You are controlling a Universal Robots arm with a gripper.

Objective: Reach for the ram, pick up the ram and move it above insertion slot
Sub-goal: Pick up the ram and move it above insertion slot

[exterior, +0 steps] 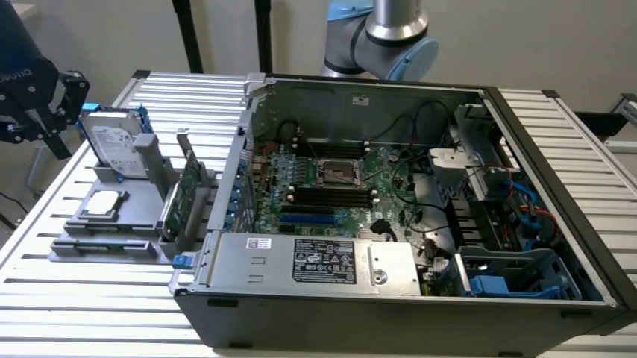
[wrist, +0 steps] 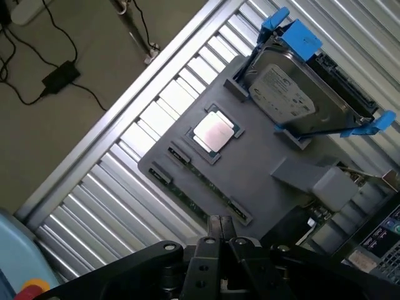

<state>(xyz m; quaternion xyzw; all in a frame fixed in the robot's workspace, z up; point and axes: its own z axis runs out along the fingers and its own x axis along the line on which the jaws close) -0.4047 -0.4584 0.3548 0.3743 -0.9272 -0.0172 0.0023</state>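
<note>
Here, in the wrist view, the fingers point(wrist: 213, 230) are pressed together and empty. Just beyond their tips the ram point(wrist: 197, 195) lies flat in the gray tray's point(wrist: 262, 159) edge slot. The exterior view adds the open computer case point(exterior: 398, 186) at the tray's three o'clock.

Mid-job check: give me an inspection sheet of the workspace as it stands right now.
Surface: slatted metal table carrying a grey fixture tray and an open computer case.
Job's things: ram lies flat in the tray's long slot, not gripped.
Clutter: hard drive in a blue caddy, processor, upright green card.
Grippers: gripper shut, empty, hovering above the tray near the ram.
Cables: black leads inside the case; power brick and its lead on the floor.
Surroundings: arm base behind the case.
</note>
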